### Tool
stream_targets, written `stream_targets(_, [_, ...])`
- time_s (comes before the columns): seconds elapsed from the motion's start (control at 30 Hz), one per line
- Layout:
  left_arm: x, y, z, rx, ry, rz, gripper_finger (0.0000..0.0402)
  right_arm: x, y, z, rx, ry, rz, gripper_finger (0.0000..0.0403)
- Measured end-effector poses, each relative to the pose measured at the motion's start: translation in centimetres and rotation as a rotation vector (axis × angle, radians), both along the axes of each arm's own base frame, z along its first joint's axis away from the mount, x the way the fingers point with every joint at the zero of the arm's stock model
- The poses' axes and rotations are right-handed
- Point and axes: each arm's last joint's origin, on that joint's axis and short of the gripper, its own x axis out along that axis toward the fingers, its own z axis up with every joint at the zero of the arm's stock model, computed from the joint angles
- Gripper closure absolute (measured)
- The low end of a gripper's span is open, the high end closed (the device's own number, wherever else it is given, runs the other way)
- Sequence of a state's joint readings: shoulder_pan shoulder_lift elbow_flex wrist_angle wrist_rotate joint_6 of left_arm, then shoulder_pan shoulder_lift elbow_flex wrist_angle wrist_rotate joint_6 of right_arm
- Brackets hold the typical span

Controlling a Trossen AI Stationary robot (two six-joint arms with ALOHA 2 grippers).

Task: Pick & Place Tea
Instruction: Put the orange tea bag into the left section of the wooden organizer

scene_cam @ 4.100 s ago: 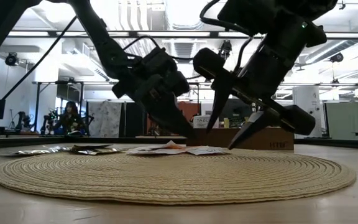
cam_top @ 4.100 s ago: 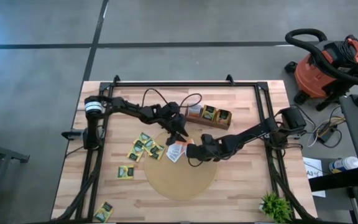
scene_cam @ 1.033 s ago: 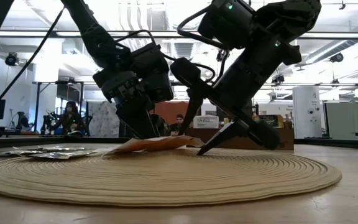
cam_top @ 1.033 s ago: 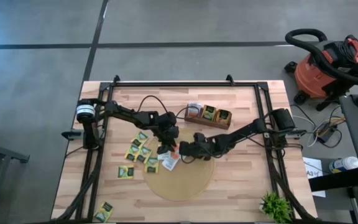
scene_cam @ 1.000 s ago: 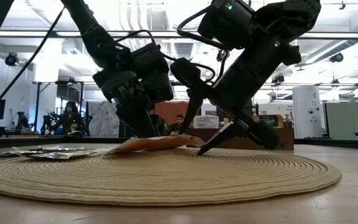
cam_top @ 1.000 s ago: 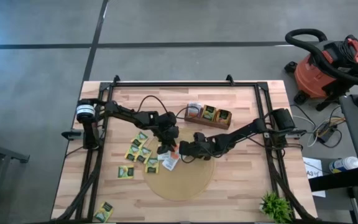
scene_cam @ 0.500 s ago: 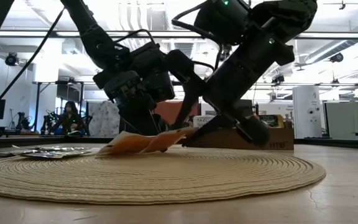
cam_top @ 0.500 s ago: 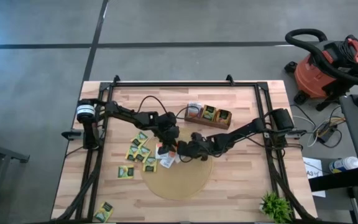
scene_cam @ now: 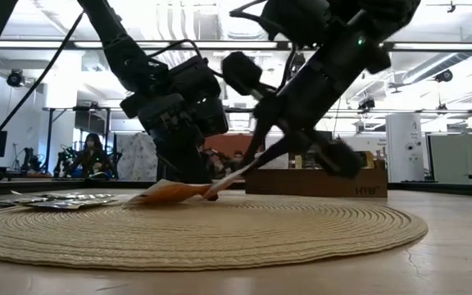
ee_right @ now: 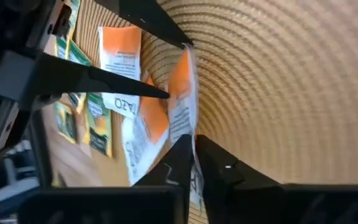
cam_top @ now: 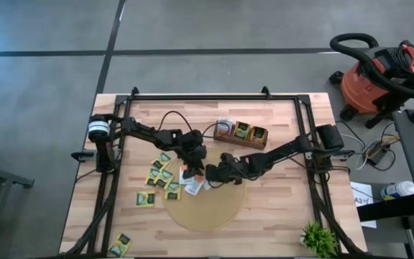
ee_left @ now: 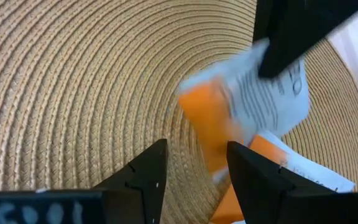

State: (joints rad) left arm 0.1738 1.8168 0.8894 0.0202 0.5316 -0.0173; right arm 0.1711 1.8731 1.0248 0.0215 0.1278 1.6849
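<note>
An orange-and-white tea sachet [ee_right: 182,81] stands tilted on the round woven mat [cam_top: 210,208], with my right gripper [ee_right: 194,146] shut on it. My left gripper [ee_left: 194,168] stands open just left of it, its two fingers on either side of the sachet's far end [ee_left: 213,118]. More orange-and-white sachets [ee_right: 120,56] lie flat at the mat's left rim. Several yellow-and-green sachets [cam_top: 160,174] lie on the wood beyond. In the high view the two grippers meet at the mat's far left part, left [cam_top: 190,171] and right [cam_top: 207,180]. My right gripper pinches the sachet's near edge [ee_right: 185,121] between its two fingers. It comes from the table's right, slanting down. That edge is raised, while the sachet's other end [scene_cam: 158,195] rests on the mat. Whether my left gripper's fingertips [ee_right: 166,93] touch the sachet, I cannot tell.
The long wooden box [cam_top: 241,133] with sachets in its compartments stands behind the mat. A stray yellow-and-green sachet [cam_top: 121,244] lies at the near left corner. A small green plant [cam_top: 315,237] stands at the near right. The mat's near half is bare.
My right gripper has gone a little toward the table's left, up to my left gripper, and has shut on the orange-and-white sachet. The sachet's right-hand edge now stands raised off the mat, while its left end stays down.
</note>
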Motion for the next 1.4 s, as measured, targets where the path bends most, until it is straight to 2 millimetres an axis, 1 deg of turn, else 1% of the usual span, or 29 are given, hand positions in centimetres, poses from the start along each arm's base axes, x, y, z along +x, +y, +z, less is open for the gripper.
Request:
stream_targets(0.07, [0.1, 0.1, 0.1, 0.0, -0.006, 0.011, 0.0235, -0.8, -0.1, 0.8, -0.029, 0.048, 0.024, 0.0392])
stream_targets(0.17, [0.7, 0.2, 0.9, -0.004, -0.026, 0.026, 0.0235, -2.3, -0.4, 2.5, -0.081, 0.119, 0.073, 0.0394])
stream_targets(0.27, [1.2, 0.3, 2.3, -0.001, -0.078, 0.032, 0.0235, -4.0, -0.6, 4.6, -0.154, 0.184, 0.173, 0.0394])
stream_targets(0.33, [1.5, 0.4, 3.6, 0.006, -0.126, 0.03, 0.0235, -5.0, -0.8, 6.1, -0.211, 0.214, 0.281, 0.0394])
stream_targets(0.4, [1.9, 0.4, 5.3, 0.018, -0.194, 0.025, 0.0235, -5.4, -0.7, 7.9, -0.274, 0.176, 0.425, 0.0394])
stream_targets(0.47, [2.5, 0.5, 7.3, 0.029, -0.303, -0.004, 0.0235, -5.5, -0.6, 9.6, -0.341, 0.114, 0.568, 0.0394])
stream_targets(0.57, [3.4, 0.4, 9.8, 0.029, -0.454, -0.117, 0.0235, -5.7, -0.5, 11.8, -0.447, 0.09, 0.733, 0.0394])
stream_targets(0.67, [4.3, 0.5, 11.5, 0.078, -0.54, -0.182, 0.0235, -6.2, -0.9, 13.6, -0.497, 0.176, 0.828, 0.0394])
stream_targets(0.77, [4.8, 0.7, 12.6, 0.092, -0.573, -0.205, 0.0235, -7.0, -1.1, 14.4, -0.488, 0.335, 0.906, 0.0394])
stream_targets(0.83, [5.4, 0.8, 13.1, 0.089, -0.598, -0.222, 0.0235, -7.2, -1.1, 14.7, -0.49, 0.398, 0.968, 0.0394])
stream_targets(0.97, [6.3, 0.7, 13.0, 0.068, -0.592, -0.245, 0.0235, -6.9, -1.1, 15.7, -0.527, 0.369, 1.041, 0.0394])
stream_targets(1.07, [7.0, 0.7, 12.1, 0.023, -0.545, -0.239, 0.0235, -6.7, -1.4, 16.4, -0.534, 0.347, 1.031, 0.0394])
stream_targets(1.17, [7.3, 0.5, 11.8, -0.005, -0.527, -0.234, 0.0235, -6.6, -1.7, 16.9, -0.547, 0.336, 1.03, 0.0394])
stream_targets(1.4, [7.7, 0.1, 11.2, -0.015, -0.497, -0.211, 0.0235, -6.5, -2.1, 17.0, -0.553, 0.333, 1.035, 0.0394])
